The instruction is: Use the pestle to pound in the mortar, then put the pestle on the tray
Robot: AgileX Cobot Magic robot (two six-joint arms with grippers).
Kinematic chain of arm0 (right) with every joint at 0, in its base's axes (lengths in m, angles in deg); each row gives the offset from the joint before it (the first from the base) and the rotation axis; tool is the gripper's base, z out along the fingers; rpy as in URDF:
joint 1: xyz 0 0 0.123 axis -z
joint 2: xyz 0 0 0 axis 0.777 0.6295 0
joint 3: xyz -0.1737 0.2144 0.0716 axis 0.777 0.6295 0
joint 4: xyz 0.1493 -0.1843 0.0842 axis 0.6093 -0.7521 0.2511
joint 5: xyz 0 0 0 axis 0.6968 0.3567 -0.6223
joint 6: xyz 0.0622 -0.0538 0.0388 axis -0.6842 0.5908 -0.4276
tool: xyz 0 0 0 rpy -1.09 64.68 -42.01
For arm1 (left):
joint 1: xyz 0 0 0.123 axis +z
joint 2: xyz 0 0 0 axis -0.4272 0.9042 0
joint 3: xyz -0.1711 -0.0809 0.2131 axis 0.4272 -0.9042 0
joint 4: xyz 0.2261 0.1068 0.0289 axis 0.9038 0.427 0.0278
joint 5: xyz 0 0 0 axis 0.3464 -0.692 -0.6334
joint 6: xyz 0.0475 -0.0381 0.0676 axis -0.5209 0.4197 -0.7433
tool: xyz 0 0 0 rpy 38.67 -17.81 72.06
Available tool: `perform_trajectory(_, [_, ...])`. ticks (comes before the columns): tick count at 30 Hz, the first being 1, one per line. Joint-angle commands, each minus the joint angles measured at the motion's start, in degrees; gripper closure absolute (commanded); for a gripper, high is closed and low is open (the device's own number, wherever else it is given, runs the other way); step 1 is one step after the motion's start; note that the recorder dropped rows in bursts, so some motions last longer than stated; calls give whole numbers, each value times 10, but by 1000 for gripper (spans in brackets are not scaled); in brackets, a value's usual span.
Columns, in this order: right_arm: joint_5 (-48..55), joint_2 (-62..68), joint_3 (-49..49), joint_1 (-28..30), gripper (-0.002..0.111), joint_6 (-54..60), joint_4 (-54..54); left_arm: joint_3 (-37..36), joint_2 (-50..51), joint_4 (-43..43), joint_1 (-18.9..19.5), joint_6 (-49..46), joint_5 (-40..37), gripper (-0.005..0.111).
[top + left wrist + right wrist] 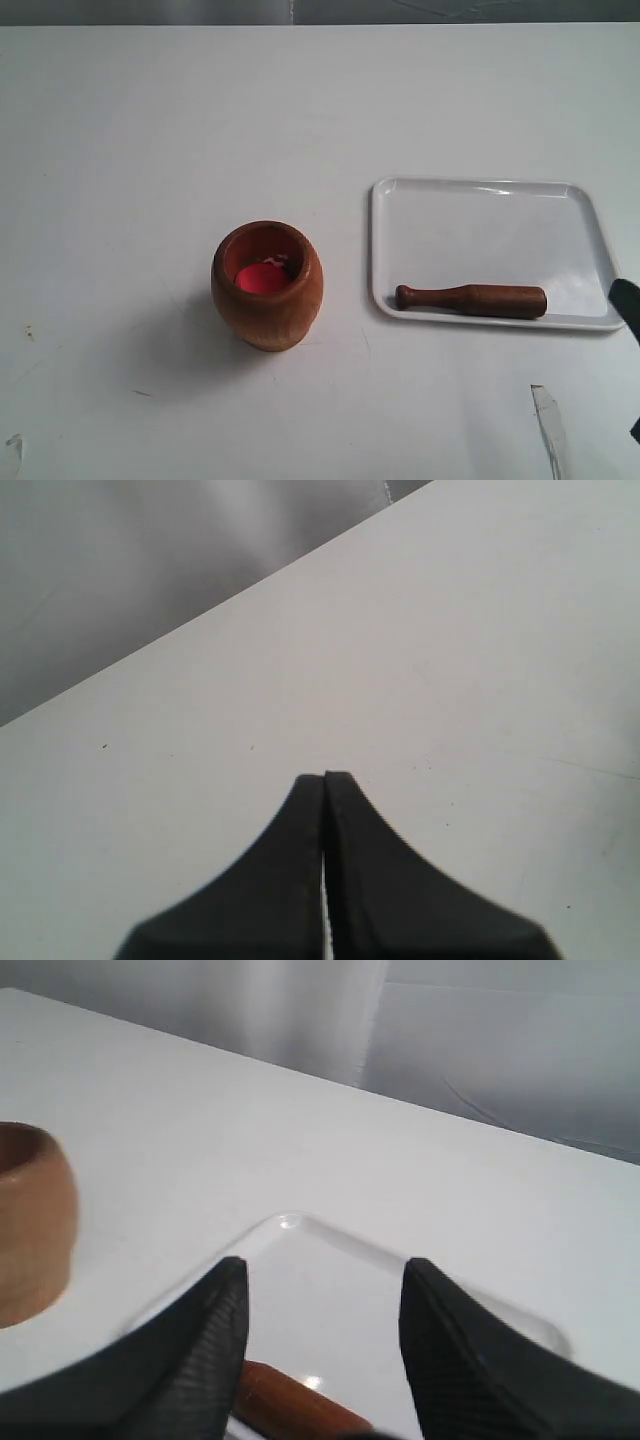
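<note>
Here, slim dark pestle [470, 300] lies on white tray [480, 225].

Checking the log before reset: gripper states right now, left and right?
Left gripper: closed, jaws together, holding nothing.
Right gripper: open, empty; the pestle lies on the tray.

Exterior cam high, looking steeply down on the worktop [150, 120]. Left wrist cam low and close, sees just worktop, grey backdrop and its own closed fingers. Right wrist cam close over tray [330, 1290]; shares tray, pestle [285, 1405], mortar [30, 1220] with exterior.
</note>
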Motion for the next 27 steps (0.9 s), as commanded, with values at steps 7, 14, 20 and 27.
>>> perform_trajectory(7, [2, -3, 2, 234, 64, -54, -9, 0, -1, -4, -4, 5, 2, 107])
perform_trajectory(14, [15, -3, 2, 327, 64, -105, -9, 0, -1, -4, -4, 5, 2, 107])
perform_trajectory(20, [16, -3, 2, 328, 64, -104, -9, 0, -1, -4, -4, 5, 2, 107])
perform_trajectory(27, [16, -3, 2, 328, 64, -104, -9, 0, -1, -4, -4, 5, 2, 107])
